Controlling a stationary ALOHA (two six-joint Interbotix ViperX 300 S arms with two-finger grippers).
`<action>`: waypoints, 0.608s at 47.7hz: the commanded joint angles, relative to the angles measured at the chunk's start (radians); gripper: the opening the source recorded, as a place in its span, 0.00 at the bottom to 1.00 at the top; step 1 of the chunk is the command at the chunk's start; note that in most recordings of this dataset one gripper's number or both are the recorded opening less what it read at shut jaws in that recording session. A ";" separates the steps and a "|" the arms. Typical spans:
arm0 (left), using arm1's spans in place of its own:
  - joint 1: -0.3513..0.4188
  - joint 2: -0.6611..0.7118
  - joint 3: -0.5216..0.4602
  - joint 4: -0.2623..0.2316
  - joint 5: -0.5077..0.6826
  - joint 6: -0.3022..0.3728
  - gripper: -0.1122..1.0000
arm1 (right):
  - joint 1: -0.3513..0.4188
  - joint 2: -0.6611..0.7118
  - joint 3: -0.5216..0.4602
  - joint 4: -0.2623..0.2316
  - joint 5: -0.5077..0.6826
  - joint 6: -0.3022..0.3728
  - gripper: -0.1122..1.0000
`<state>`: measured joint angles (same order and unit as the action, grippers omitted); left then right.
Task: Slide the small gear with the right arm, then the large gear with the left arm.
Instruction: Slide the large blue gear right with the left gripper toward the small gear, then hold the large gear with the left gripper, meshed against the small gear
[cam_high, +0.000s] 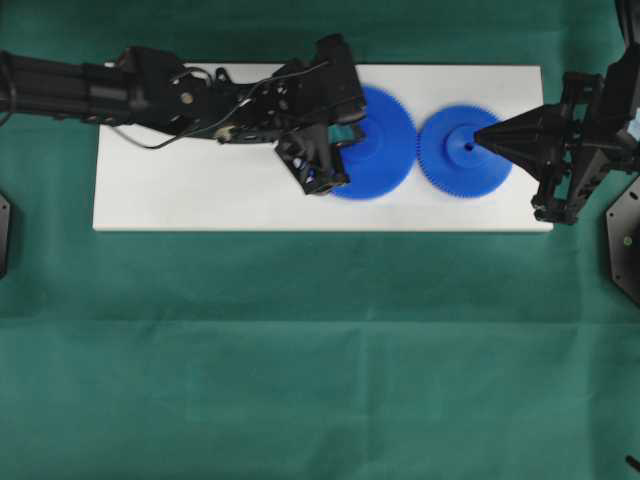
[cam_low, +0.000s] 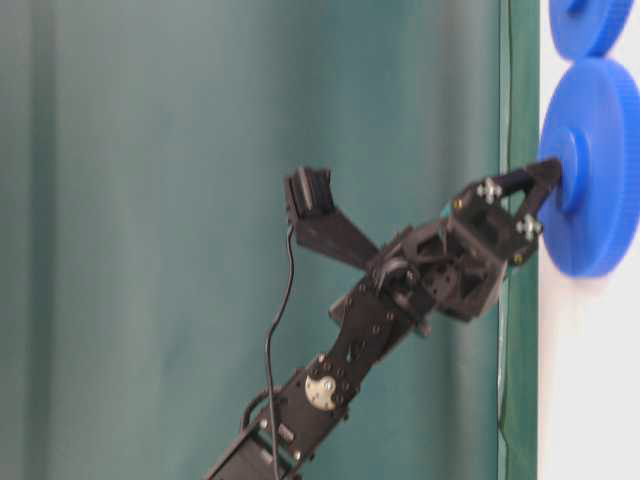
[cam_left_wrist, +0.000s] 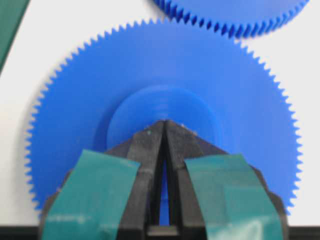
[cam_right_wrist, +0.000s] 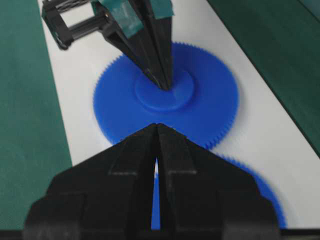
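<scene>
The 2 gears were seen on the white board (cam_high: 200, 200), the left gripper (cam_left_wrist: 165, 124) pressed together on the large gear (cam_high: 385, 130), the right gripper (cam_high: 478, 137) pressed together above the small gear (cam_high: 462, 170) nearer the board's right edge.

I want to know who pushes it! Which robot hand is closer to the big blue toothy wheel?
Left. The left hand, with teal tape, has its closed tips on the large blue plastic gear's hub. The right hand is above the smaller blue gear beside it.
</scene>
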<state>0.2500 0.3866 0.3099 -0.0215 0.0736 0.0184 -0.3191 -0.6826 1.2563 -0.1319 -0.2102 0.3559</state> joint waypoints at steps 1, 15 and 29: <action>-0.008 0.008 -0.029 0.003 0.035 0.000 0.10 | 0.005 -0.002 -0.008 0.000 -0.009 0.002 0.56; -0.009 -0.006 -0.023 0.003 0.075 0.000 0.10 | 0.005 -0.002 -0.008 0.000 -0.009 0.002 0.56; -0.014 -0.006 -0.026 0.003 0.075 0.003 0.10 | 0.005 -0.002 -0.008 0.000 -0.011 0.002 0.56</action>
<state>0.2470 0.3912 0.2807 -0.0199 0.1319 0.0184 -0.3175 -0.6826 1.2579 -0.1304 -0.2117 0.3559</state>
